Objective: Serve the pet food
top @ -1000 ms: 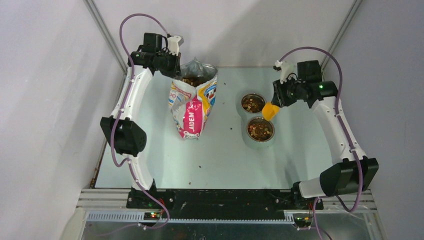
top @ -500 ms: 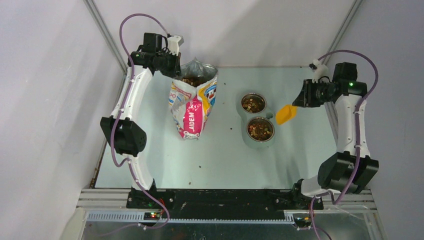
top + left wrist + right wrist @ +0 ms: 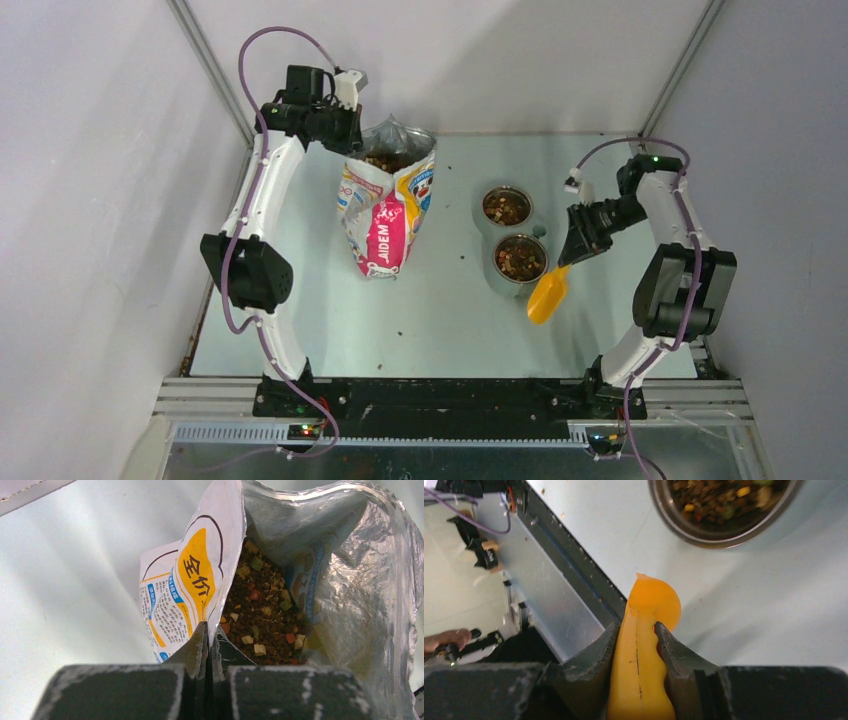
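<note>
On the pale table (image 3: 440, 330) the printed bag (image 3: 385, 215) stands upright with its mouth open, well apart from the two steel bowls to its right. The far bowl (image 3: 507, 207) and the near bowl (image 3: 521, 259) both hold pet food (image 3: 520, 262), so the serving looks largely done; more of the kibble lies heaped inside the bag. What seems left is to set down the yellow scoop (image 3: 548, 297), which hangs just beside the near bowl with its tip toward the table's near edge; whether it touches the table, or carries anything, I cannot tell.

The left arm reaches to the far side, and the left gripper (image 3: 209, 645) is pinched tight on the bag's torn rim. The right arm folds back on itself with its elbow near the base, and the right gripper (image 3: 636, 630) is clamped around the scoop's handle and angled downward.
</note>
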Controlling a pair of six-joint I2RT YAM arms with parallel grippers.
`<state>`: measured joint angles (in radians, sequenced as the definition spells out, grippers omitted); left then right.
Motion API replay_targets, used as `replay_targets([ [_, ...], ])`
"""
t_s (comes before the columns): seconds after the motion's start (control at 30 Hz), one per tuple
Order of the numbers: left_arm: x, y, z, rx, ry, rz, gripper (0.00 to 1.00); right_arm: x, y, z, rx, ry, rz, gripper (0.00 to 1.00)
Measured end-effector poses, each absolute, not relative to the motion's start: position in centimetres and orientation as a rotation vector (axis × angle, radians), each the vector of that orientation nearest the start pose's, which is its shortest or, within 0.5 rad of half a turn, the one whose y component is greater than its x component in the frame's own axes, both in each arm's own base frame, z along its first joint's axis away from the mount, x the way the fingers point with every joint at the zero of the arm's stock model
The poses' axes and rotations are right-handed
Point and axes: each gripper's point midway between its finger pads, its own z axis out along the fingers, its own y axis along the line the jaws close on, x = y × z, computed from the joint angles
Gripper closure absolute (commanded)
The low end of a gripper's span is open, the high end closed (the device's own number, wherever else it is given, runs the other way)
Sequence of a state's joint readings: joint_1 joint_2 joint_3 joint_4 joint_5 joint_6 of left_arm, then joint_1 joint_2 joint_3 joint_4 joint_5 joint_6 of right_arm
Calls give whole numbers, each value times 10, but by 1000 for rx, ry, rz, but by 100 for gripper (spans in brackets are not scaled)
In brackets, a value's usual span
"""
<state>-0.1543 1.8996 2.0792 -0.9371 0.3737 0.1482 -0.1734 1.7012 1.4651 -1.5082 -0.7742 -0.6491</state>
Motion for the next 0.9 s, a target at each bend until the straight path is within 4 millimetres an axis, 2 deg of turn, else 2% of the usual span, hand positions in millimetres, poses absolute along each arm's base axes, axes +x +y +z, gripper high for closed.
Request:
replay_targets([
  [0.1,467,-132,272,531,2241,-437,97,239,70,160,-574,2756,1184,96],
  [0.17,467,-132,272,531,2241,-437,97,236,69,152,-552,2803,1190,96],
  [0.4,467,-132,272,532,2241,-437,97,236,43,105,-374,3028,1174,77],
  [0.47,467,-132,272,532,2241,-437,97,238,36,99,-327,3048,1170,69],
  [0.7,467,-132,272,533,2241,-437,97,239,31,95,-251,3067,1175,51],
  [0.9,467,-132,272,533,2241,-437,97,238,28,91,-211,3103,1157,44],
])
